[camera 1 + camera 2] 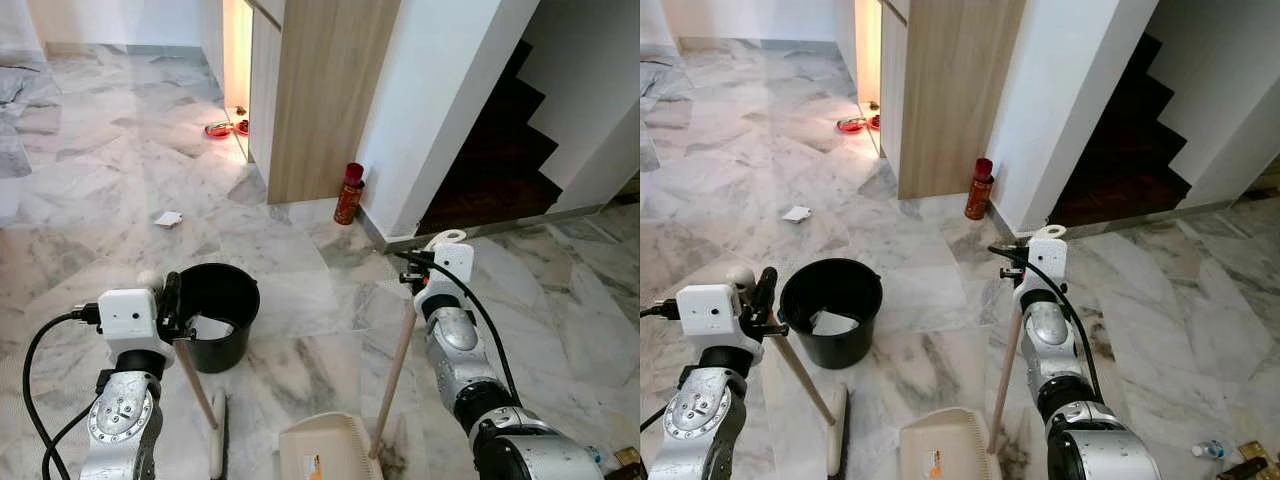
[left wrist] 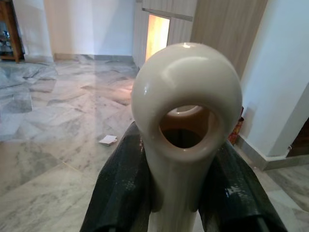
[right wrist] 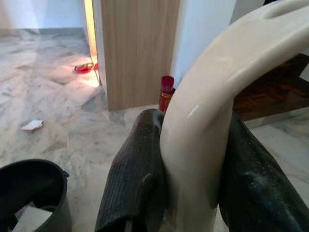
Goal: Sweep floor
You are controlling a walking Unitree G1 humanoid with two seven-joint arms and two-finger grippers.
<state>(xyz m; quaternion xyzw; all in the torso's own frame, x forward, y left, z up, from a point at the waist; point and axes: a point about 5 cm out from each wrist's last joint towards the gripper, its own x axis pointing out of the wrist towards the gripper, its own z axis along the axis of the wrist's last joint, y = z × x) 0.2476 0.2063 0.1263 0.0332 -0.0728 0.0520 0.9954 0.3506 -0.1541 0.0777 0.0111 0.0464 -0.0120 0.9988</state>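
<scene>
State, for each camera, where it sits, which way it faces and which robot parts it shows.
Head, both eyes: look down at the bucket, with the left gripper and right gripper.
Left wrist: looks past the broom handle toward the paper scrap.
Right wrist: looks past the dustpan handle.
Shared: red can.

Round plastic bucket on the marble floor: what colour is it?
Black; the round plastic bucket shows best in the right eye view.

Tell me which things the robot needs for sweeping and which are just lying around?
For sweeping: broom in the left gripper; dustpan, its handle in the right gripper; black bucket; scrap of paper on the floor.

Just lying about: red can by the wall; red dishes; stairs.
</scene>
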